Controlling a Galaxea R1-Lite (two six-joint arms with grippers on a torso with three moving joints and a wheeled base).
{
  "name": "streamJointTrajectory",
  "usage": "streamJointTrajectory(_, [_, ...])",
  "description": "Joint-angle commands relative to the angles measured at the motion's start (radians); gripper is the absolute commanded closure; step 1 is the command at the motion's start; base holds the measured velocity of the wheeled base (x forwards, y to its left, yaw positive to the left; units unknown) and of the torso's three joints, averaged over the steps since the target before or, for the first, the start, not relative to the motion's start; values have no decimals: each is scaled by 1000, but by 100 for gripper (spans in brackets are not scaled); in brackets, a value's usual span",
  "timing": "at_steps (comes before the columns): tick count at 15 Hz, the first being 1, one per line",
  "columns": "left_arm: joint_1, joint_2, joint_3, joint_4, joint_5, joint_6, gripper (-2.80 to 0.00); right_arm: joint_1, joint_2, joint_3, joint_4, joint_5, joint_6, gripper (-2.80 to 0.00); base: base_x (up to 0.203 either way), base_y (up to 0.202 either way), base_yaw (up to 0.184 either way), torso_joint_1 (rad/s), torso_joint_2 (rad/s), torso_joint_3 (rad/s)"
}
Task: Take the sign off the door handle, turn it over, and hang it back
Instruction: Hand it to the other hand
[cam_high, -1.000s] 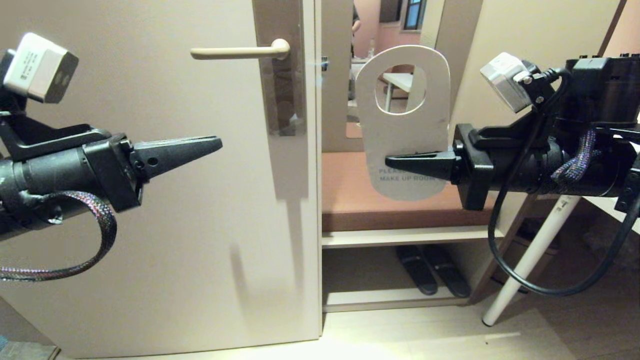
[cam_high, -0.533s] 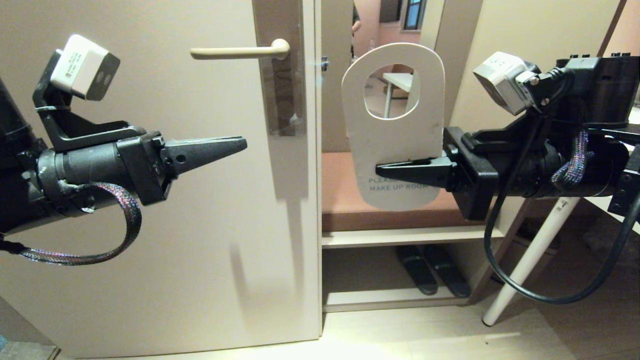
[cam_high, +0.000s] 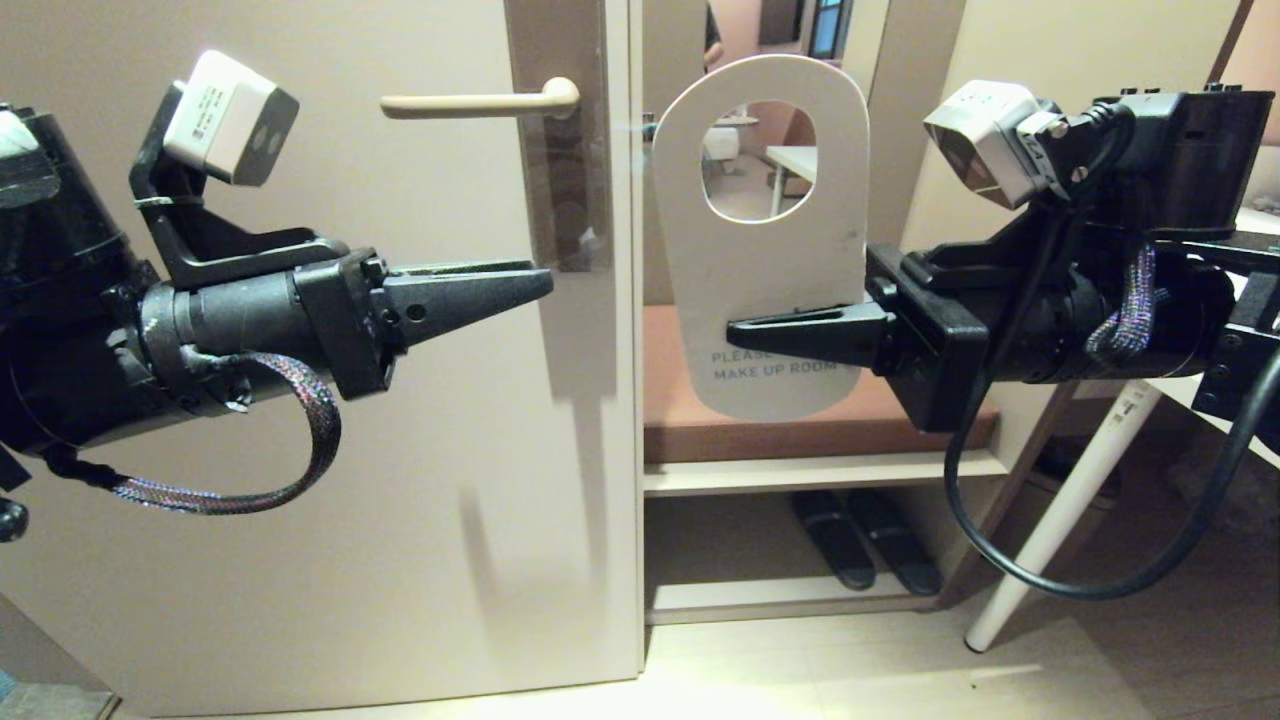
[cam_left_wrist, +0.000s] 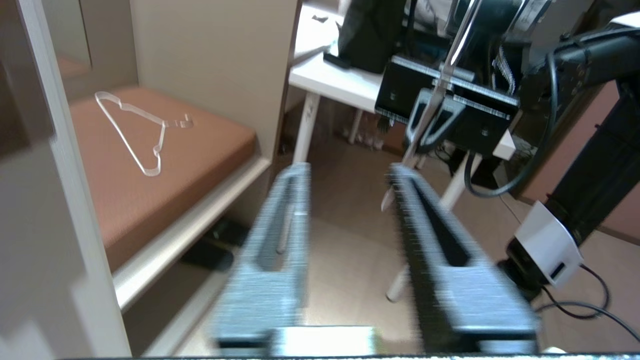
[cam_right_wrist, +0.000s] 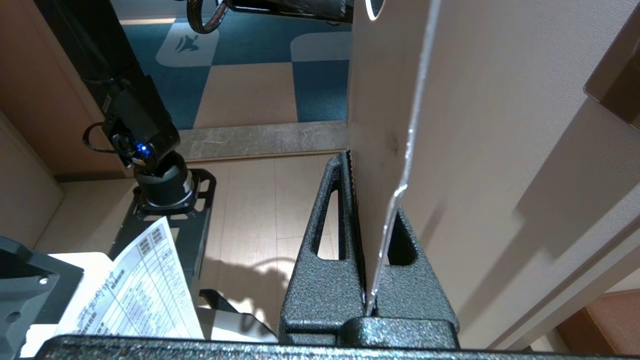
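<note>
Head view: the flat white card sign (cam_high: 762, 250) with rounded ends and a round hole hangs upright in the air beside the edge of the beige door (cam_high: 300, 400), its white face with grey "MAKE UP ROOM" lettering toward the camera. It is off the slim beige lever door handle (cam_high: 480, 101), which sits on a tall brownish glossy plate (cam_high: 562, 140) to the sign's left, apart from it. The right hand (cam_high: 735, 328) reaches in from the right at a level pose, its fingers pressed onto the sign's lower part, just above the lettering.

Right wrist view: the sign (cam_right_wrist: 395, 150) appears edge-on as a thin sheet clamped between the two black textured fingers (cam_right_wrist: 325, 250) — a detail the head view cannot give.

Left wrist view: the left hand (cam_left_wrist: 350, 180) has its fingers spread with nothing between them, and the sign (cam_left_wrist: 435, 105) shows edge-on ahead of it. Only here is a thin clear wire clothes hanger (cam_left_wrist: 142, 132) visible, lying on a brown cushioned shelf (cam_left_wrist: 200, 150).

In the head view the left hand (cam_high: 545, 280) points toward the sign — near it, not touching.
</note>
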Motion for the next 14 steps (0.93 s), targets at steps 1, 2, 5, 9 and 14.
streamJointTrajectory(1, [-1,19,-1,-31,-4,-2,-280,1,8,0,-8,6,0,0,0,0,0,0,0,0])
streamJointTrajectory(2, [-2,21,-1,-41,-4,-1,-280,1,16,0,-17,6,0,0,0,0,0,0,0,0])
streamJointTrajectory(5, [-22,23,-25,-42,-4,-2,-280,1,32,-3,-26,33,0,0,0,0,0,0,0,0])
streamJointTrajectory(9, [-49,54,-86,-42,-5,-1,-280,11,40,-11,-27,37,0,0,0,0,0,0,0,0])
streamJointTrajectory(14, [-110,56,-110,-42,-6,-51,-280,13,47,-31,-27,78,1,0,0,0,0,0,0,0])
